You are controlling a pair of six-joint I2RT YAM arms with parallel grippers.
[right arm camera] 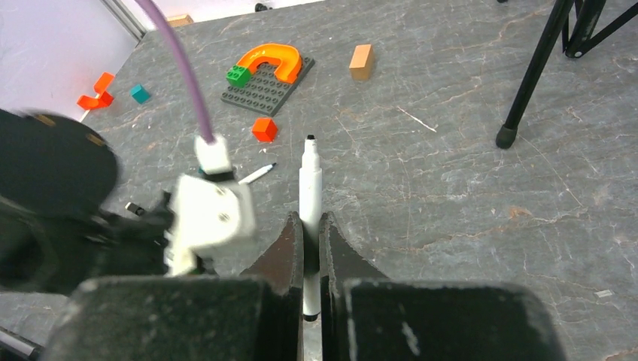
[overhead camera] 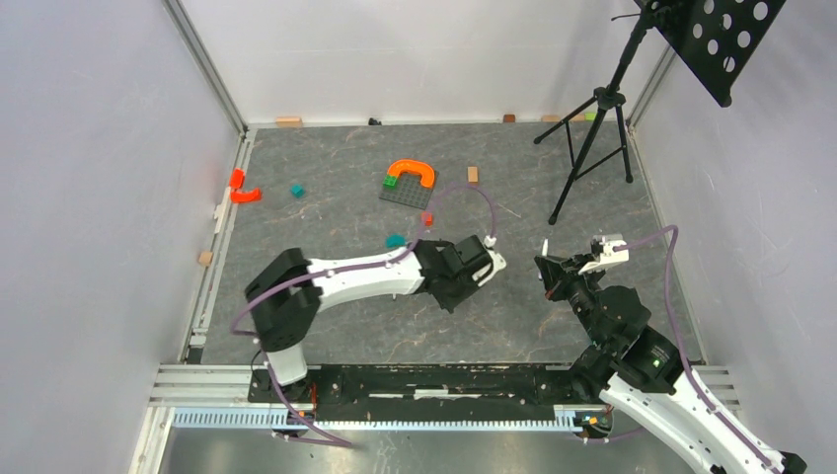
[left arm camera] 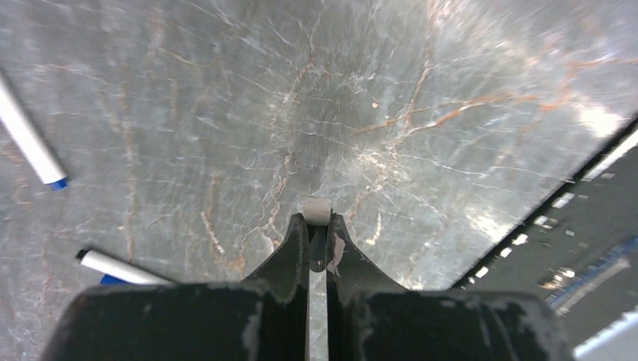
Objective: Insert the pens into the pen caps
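The right gripper (right arm camera: 310,226) clamps a pen (right arm camera: 310,180), tip outward; the left gripper (left arm camera: 317,226) pinches a cap (left arm camera: 317,210). Aligning both axes squarely before pushing should prevent jamming.

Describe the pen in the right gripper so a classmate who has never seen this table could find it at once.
Find the black tripod on the right of the grey table. Just nearer than its feet is the right gripper, shut on a slim white pen with a dark tip. The other pens lie flat on the table; this one alone is gripped.
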